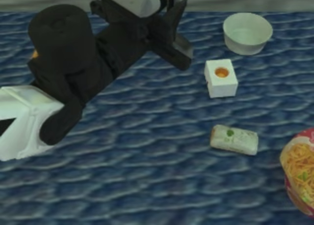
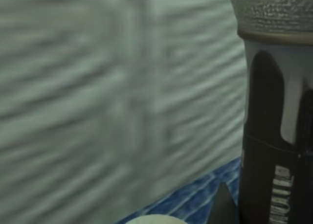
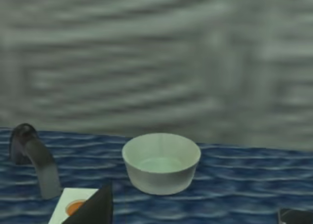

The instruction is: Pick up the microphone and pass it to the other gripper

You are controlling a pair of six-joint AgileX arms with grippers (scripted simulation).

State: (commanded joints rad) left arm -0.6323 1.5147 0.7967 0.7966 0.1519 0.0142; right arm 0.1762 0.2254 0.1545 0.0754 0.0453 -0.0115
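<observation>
1. While the left arm reaches from the bench's left edge toward its far edge, the left claw (image 1: 177,34) hangs raised above the bench, closed on the microphone (image 2: 276,136); in the left wrist view the microphone stands upright against the grey wall, mesh head on top, one dark fingertip (image 2: 222,204) just beside the black handle; the top view does not show the microphone clearly.
2. The right claw (image 3: 195,216) shows only in the right wrist view; its fingers stand wide apart, holding nothing, and face the white bowl (image 1: 248,33).
3. The bowl sits near the far right corner; the white box (image 1: 221,77) with an orange hole lies nearer the middle; a bent grey tool (image 3: 34,160) stands beside the box.
4. A pale packet (image 1: 234,139) lies nearer the front; a noodle cup (image 1: 299,171) touches the right edge.
</observation>
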